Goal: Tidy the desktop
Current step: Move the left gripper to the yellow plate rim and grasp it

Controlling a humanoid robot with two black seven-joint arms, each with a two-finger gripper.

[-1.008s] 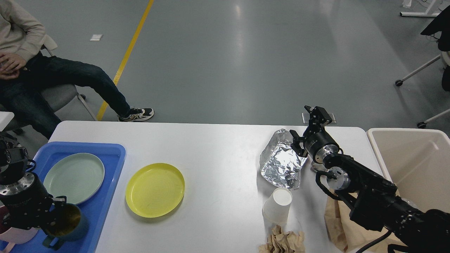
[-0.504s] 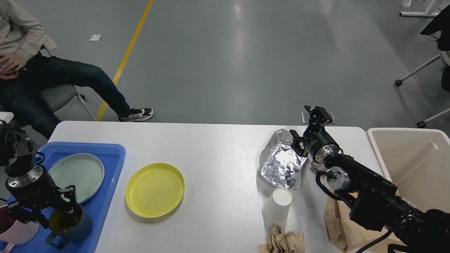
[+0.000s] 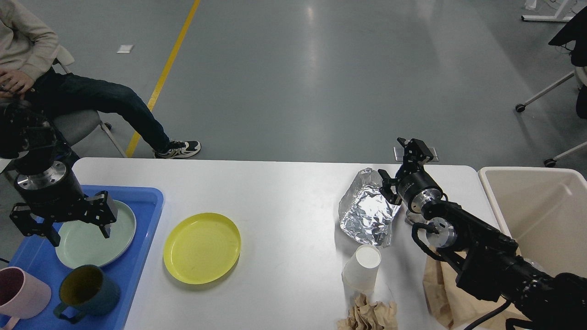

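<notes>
The white desktop holds a yellow plate, a crumpled foil sheet, an upside-down white paper cup and crumpled brown paper. My left gripper is open and empty, above the pale green plate in the blue tray. A dark teal mug and a pink mug stand upright in the tray's near end. My right gripper is open above the foil's right edge, not touching the foil.
A beige bin stands off the table's right end. A brown paper bag lies under my right arm. A seated person is past the table's far left corner.
My left gripper has let go of the teal mug and moved up and away to above the green plate. The mug now stands in the tray. The right arm has not moved.
</notes>
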